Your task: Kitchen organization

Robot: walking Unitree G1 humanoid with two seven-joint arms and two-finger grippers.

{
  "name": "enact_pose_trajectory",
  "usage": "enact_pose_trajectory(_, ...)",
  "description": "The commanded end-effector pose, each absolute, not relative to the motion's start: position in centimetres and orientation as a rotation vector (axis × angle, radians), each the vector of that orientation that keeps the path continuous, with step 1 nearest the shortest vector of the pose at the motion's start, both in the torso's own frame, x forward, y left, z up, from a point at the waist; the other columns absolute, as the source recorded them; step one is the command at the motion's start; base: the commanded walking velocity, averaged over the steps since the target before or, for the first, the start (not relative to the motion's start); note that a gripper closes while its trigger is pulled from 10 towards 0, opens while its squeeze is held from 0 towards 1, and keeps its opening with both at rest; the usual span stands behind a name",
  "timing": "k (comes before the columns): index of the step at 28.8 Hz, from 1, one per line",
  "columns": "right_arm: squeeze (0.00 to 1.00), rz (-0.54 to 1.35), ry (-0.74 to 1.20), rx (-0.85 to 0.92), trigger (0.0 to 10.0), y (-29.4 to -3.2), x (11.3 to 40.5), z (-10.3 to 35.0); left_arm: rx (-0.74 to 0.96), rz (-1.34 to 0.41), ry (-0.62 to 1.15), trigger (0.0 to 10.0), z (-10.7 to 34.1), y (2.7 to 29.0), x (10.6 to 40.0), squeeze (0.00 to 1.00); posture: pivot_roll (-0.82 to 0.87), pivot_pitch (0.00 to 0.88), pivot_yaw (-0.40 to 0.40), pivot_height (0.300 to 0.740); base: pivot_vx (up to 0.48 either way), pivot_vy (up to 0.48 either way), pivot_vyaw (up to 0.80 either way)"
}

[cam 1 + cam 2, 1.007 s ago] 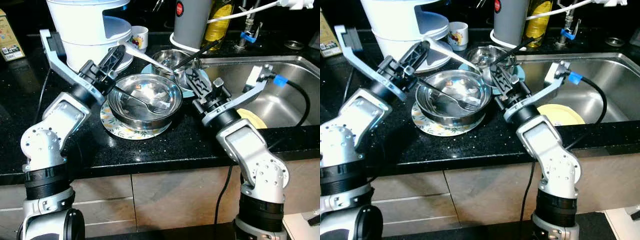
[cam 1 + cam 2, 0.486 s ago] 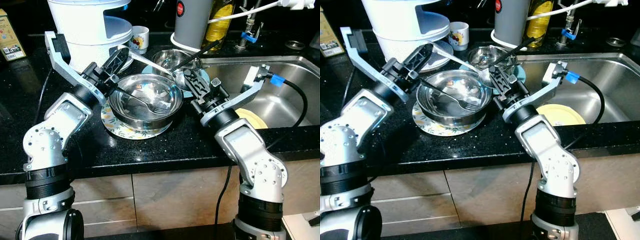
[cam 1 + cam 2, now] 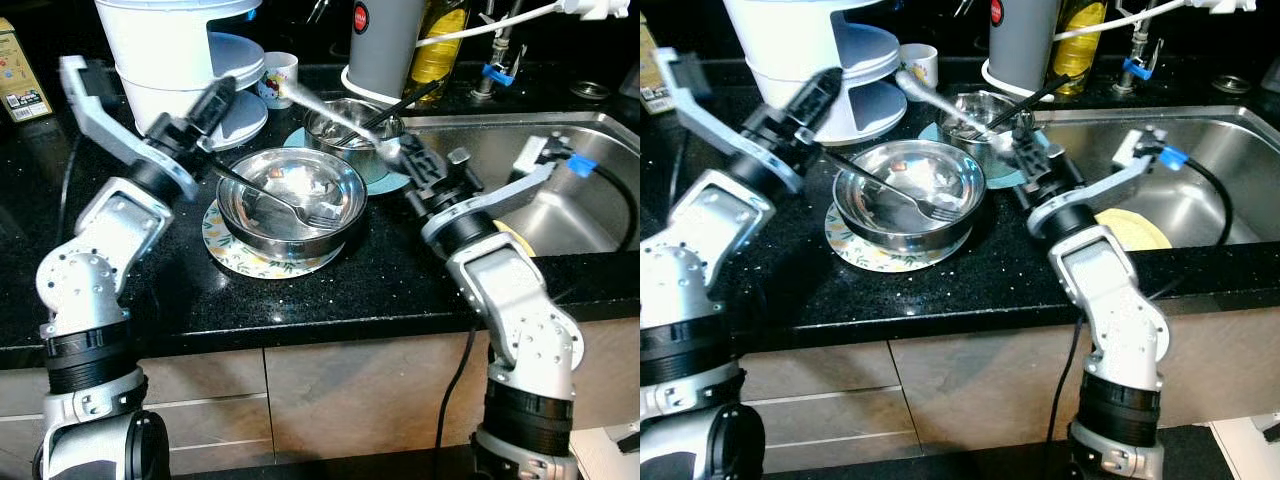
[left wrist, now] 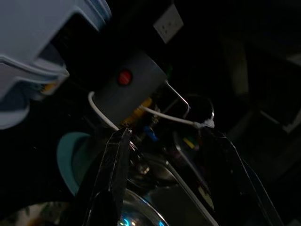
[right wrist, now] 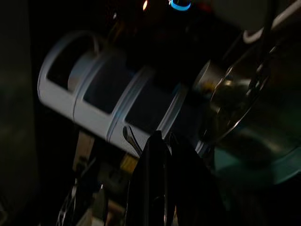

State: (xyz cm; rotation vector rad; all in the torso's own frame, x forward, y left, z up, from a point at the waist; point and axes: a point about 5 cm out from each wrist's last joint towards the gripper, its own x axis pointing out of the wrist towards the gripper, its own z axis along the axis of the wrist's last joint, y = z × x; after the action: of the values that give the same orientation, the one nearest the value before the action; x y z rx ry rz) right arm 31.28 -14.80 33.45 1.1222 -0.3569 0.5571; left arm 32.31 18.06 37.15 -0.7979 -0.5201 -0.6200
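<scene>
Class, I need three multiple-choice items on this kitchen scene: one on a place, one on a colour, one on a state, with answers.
1. Where does the fork lie?
A. in the big steel bowl
B. in the sink
C. on the floor

2. What colour is the plate in the sink?
A. red
B. yellow
C. black

3. How are the left gripper fingers?
A. shut on a cup
B. shut on the fork
C. open

Answers:
1 A: its tines rest inside the big steel bowl.
2 B: a yellow rim shows behind the right arm.
3 C: the left wrist view shows a wide gap.
</scene>
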Motion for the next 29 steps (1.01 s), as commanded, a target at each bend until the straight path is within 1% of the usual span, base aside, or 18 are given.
enact_pose_trajectory(1,0.00,0.514,-0.444,1.187,0.0,-16.4,31.2,34.3,-0.790,-0.569,-0.564,10.0,37.4,19.5,32.1,0.00,0.00,0.244,0.022,0.740,0.000,0.000,0.00)
enact_pose_trajectory(3,0.00,0.502,-0.463,1.203,0.0,-16.6,31.2,34.4,-0.782,-0.560,-0.568,10.0,37.4,19.6,32.1,0.00,0.00,0.244,0.022,0.740,0.000,0.000,0.00)
enact_pose_trajectory(4,0.00,0.457,-0.510,1.179,0.0,-17.5,31.3,34.8,-0.692,-0.522,-0.532,10.0,37.0,19.7,32.3,0.00,0.01,0.242,0.023,0.740,0.000,0.000,0.00)
enact_pose_trajectory(6,0.00,0.388,-0.594,1.016,0.1,-18.5,31.0,35.8,-0.479,-0.455,-0.457,10.0,36.0,19.2,32.8,0.00,0.01,0.242,0.023,0.740,0.000,0.000,0.00)
enact_pose_trajectory(7,0.00,0.388,-0.594,1.016,0.1,-18.5,31.0,35.8,-0.479,-0.455,-0.457,10.0,36.0,19.2,32.8,0.00,0.01,0.242,0.023,0.740,0.000,0.000,0.00)
enact_pose_trajectory(8,0.00,0.354,-0.634,0.887,10.0,-18.5,30.7,36.7,-0.387,-0.437,-0.435,10.0,35.5,18.6,32.9,0.00,0.01,0.241,0.024,0.740,0.000,0.000,0.00)
enact_pose_trajectory(9,0.00,0.354,-0.634,0.887,10.0,-18.5,30.7,36.7,-0.387,-0.437,-0.435,10.0,35.5,18.6,32.9,0.00,0.01,0.241,0.024,0.740,0.000,0.000,0.00)
enact_pose_trajectory(11,0.00,0.289,-0.726,0.575,10.0,-17.4,29.9,38.4,-0.295,-0.411,-0.432,10.0,35.4,17.3,33.0,0.00,0.00,0.241,0.029,0.740,0.000,0.000,0.00)
enact_pose_trajectory(12,0.00,0.269,-0.760,0.467,10.0,-16.8,29.6,38.9,-0.274,-0.400,-0.434,10.0,35.4,16.9,33.1,0.00,0.00,0.241,0.029,0.740,0.000,0.000,0.00)
enact_pose_trajectory(13,0.00,0.236,-0.815,0.335,10.0,-16.2,29.1,39.4,-0.198,-0.358,-0.461,10.0,35.8,16.7,33.0,0.00,0.00,0.241,0.029,0.740,0.000,0.000,0.00)
enact_pose_trajectory(15,0.00,0.191,-0.839,0.296,10.0,-16.3,29.0,39.2,-0.128,-0.333,-0.483,10.0,36.0,16.8,32.9,0.00,0.00,0.238,0.025,0.740,0.000,0.000,0.00)
enact_pose_trajectory(17,0.00,0.147,-0.847,0.265,10.0,-16.6,29.1,38.9,-0.111,-0.323,-0.489,10.0,36.0,16.9,32.9,0.00,0.00,0.238,0.025,0.740,0.000,0.000,0.00)
enact_pose_trajectory(19,0.00,0.106,-0.846,0.164,10.0,-16.6,29.2,38.5,-0.101,-0.310,-0.487,10.0,35.9,17.0,32.7,0.00,0.00,0.236,0.023,0.740,0.000,0.000,0.00)
enact_pose_trajectory(21,0.00,0.084,-0.849,0.099,10.0,-16.4,29.2,38.0,-0.076,-0.283,-0.497,10.0,35.9,17.2,32.6,0.00,0.00,0.235,0.020,0.740,0.000,0.000,0.00)
enact_pose_trajectory(25,0.00,0.084,-0.840,0.077,10.0,-15.9,29.4,37.3,-0.087,-0.257,-0.518,10.0,35.7,17.2,32.3,0.00,0.00,0.235,0.020,0.740,0.000,0.000,0.00)
enact_pose_trajectory(29,0.00,0.111,-0.798,0.039,10.0,-14.8,29.6,36.2,-0.033,-0.275,-0.518,10.0,35.3,16.3,32.2,0.00,0.00,0.229,0.021,0.740,0.000,0.000,0.00)
